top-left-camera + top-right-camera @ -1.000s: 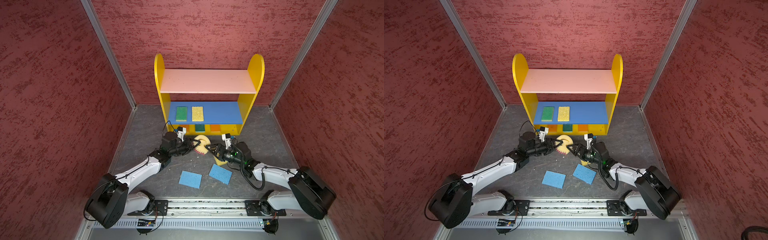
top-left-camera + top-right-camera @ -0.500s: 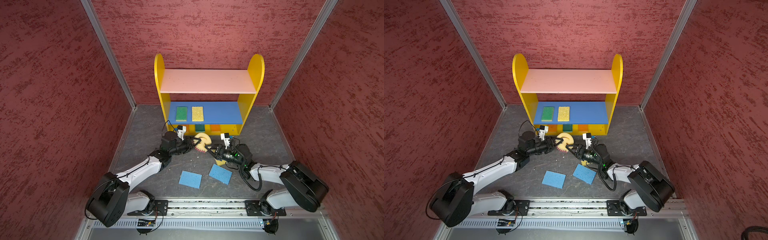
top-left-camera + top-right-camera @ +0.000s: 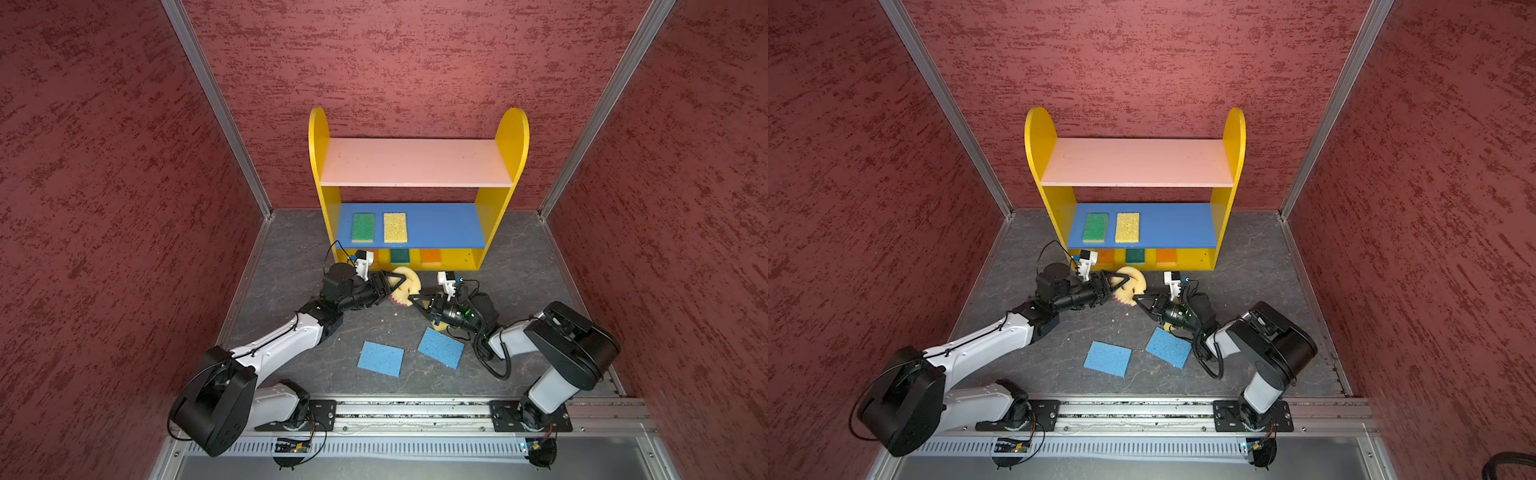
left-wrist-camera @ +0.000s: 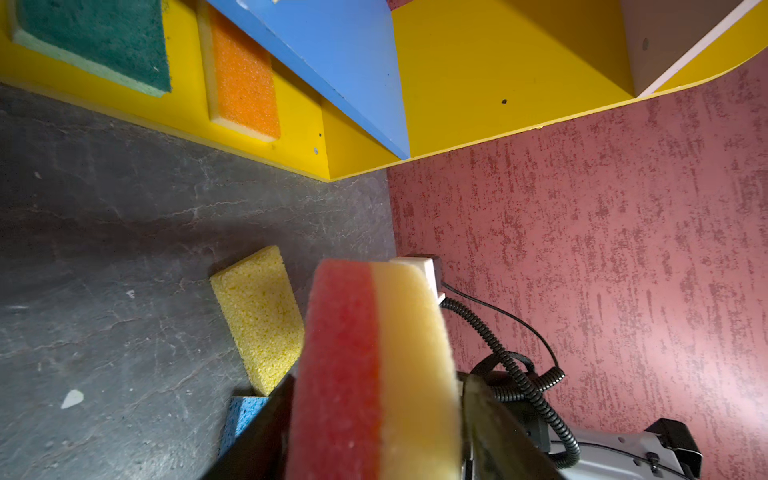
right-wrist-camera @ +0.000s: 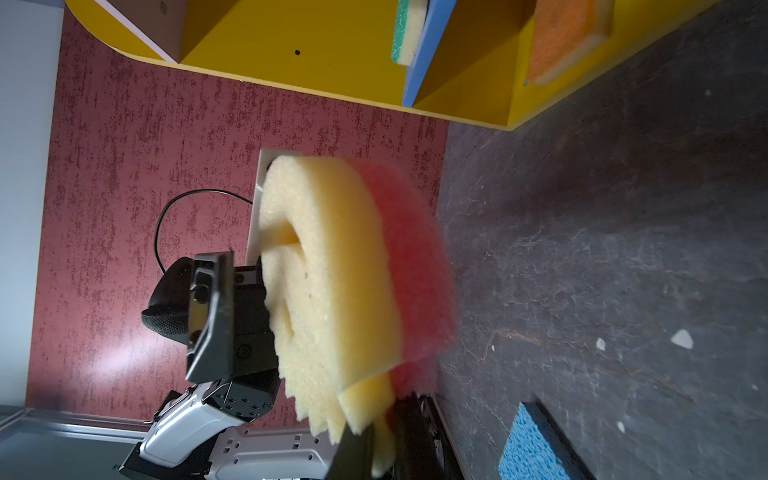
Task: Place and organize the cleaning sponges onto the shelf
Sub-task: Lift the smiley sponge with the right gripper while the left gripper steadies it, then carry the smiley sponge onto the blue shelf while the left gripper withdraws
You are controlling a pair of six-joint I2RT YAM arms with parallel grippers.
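Right gripper (image 3: pixel 410 299) is clamped on the rim of the round sponge (image 3: pixel 413 285), which is held up in the air before the shelf (image 3: pixel 512 133); the left gripper (image 3: pixel 395 286) is slack around it, so I'd back left straight out without dragging foam.

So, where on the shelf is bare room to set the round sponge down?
The pink top board is wholly bare. The blue middle board is free from the yellow sponge to the right side panel. Crowded: the bottom board, holding three sponges, and the floor before it, under the round sponge.
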